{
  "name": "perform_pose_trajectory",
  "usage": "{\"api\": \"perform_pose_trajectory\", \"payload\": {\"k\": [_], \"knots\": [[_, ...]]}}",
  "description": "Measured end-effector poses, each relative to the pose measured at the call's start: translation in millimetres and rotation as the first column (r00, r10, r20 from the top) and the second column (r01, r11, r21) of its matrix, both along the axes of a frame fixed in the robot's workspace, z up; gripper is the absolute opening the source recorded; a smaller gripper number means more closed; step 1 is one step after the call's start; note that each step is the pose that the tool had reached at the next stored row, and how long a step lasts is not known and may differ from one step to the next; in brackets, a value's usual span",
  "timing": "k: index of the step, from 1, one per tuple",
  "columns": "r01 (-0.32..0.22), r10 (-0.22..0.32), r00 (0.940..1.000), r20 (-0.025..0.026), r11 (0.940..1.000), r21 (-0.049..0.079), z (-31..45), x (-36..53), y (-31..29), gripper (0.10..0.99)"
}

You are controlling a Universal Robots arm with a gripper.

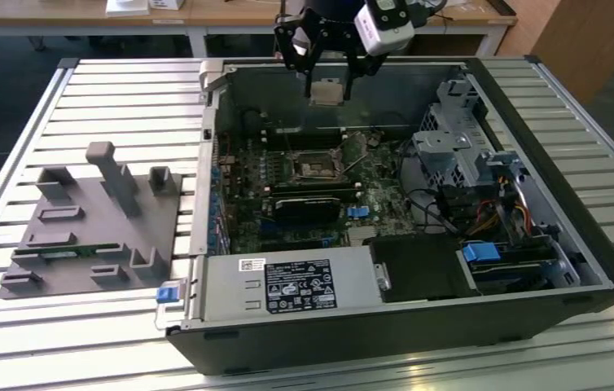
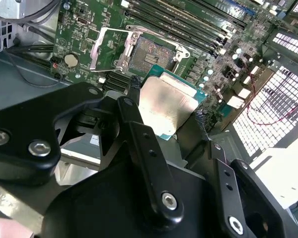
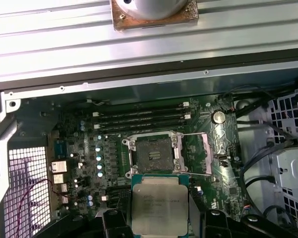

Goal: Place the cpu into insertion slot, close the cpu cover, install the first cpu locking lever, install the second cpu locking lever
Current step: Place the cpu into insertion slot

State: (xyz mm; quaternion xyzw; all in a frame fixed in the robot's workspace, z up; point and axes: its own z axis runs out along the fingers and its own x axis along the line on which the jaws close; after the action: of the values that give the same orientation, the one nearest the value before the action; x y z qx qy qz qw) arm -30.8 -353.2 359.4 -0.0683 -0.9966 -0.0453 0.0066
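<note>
One gripper hangs over the far side of an open computer case in the exterior view, its black fingers clenched on the cpu, which is held flat and well above the motherboard. The insertion slot lies bare on the board, nearer the camera than the chip. The case rests on a slatted table, and a grey fixture sits on the slats at the exterior view's left.

In the second wrist view the cpu shows its dull silver top and a green edge, gripped on two opposite sides by the gripper. Beyond it the insertion slot is uncovered, with the cpu cover swung open just beside it. Long memory slots run past the socket's other side.

In the first wrist view the cpu sits level in the gripper, apart from the board. The insertion slot lies empty, the cpu cover is folded out next to it, and the memory slots lie parallel on the socket's far side.
</note>
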Motion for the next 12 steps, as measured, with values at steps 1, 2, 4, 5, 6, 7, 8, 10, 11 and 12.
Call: {"api": "perform_pose_trajectory", "payload": {"k": [1, 2, 4, 5, 6, 7, 8, 10, 11, 12], "knots": [[0.003, -0.003, 1.0, 0.0, 1.0, 0.0, 0.0, 0.0, 0.0, 0.541], [0.007, -0.007, 1.0, 0.0, 1.0, 0.0, -0.1, 0.0, 0.0, 0.541], [0.013, -0.013, 0.9999, 0.0, 0.9999, 0.0, -0.1, 0.0, 0.0, 0.541], [0.016, -0.016, 0.9999, 0.0, 0.9999, 0.0, -0.1, -0.1, 0.0, 0.541], [0.019, -0.019, 0.9998, 0.0, 0.9998, 0.0, -0.1, -0.1, 0.0, 0.541], [0.022, -0.022, 0.9998, 0.0, 0.9998, 0.0, -0.1, -0.1, 0.0, 0.541], [0.024, -0.024, 0.9997, 0.0, 0.9997, 0.0, -0.1, -0.1, 0.0, 0.541], [0.029, -0.029, 0.9996, 0.0, 0.9996, 0.0, -0.1, -0.1, 0.0, 0.541], [0.032, -0.032, 0.9995, 0.0, 0.9995, 0.0, -0.1, -0.1, 0.0, 0.541], [0.035, -0.035, 0.9994, 0.0, 0.9994, 0.0, -0.1, -0.1, 0.0, 0.541]]}}
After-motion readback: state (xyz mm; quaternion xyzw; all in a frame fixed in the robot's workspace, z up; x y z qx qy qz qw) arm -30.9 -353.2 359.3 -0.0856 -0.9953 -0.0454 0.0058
